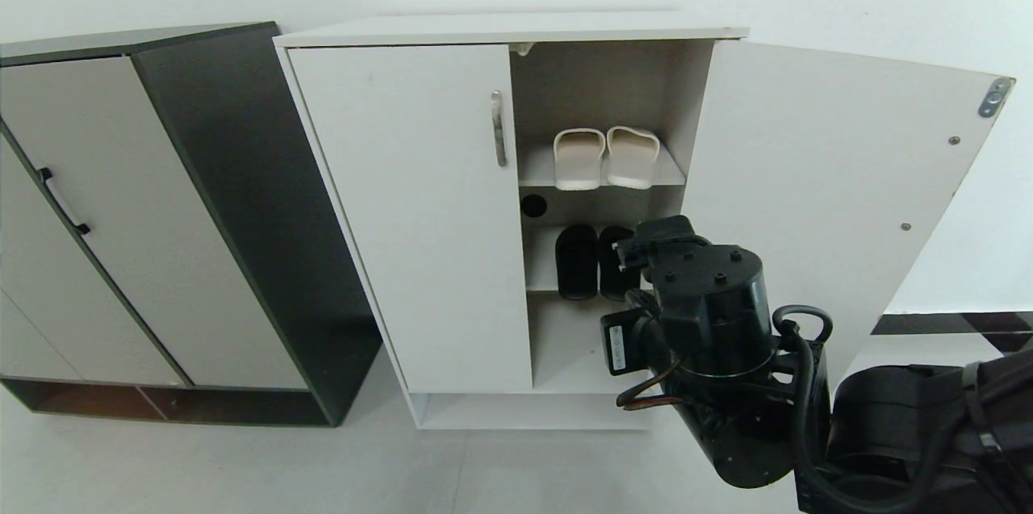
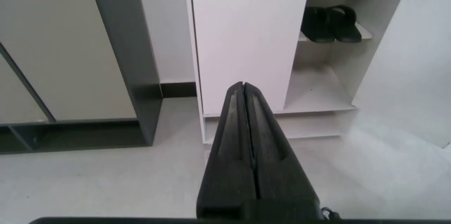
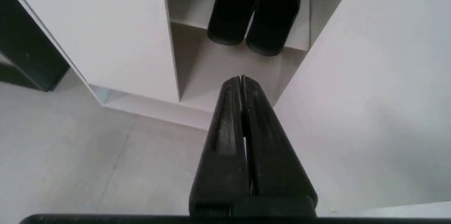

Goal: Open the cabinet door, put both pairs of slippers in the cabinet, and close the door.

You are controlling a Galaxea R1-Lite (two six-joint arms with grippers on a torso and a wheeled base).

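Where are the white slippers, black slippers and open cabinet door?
white slippers point(image 1: 579, 157): head view, upper of one slipper.
black slippers point(image 3: 235, 5): right wrist view, upper of one slipper.
open cabinet door point(image 1: 823, 191): head view, inner face.

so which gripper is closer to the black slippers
Right. The right gripper sits in front of the black slippers at the open side; the left gripper is farther back, facing the closed door.
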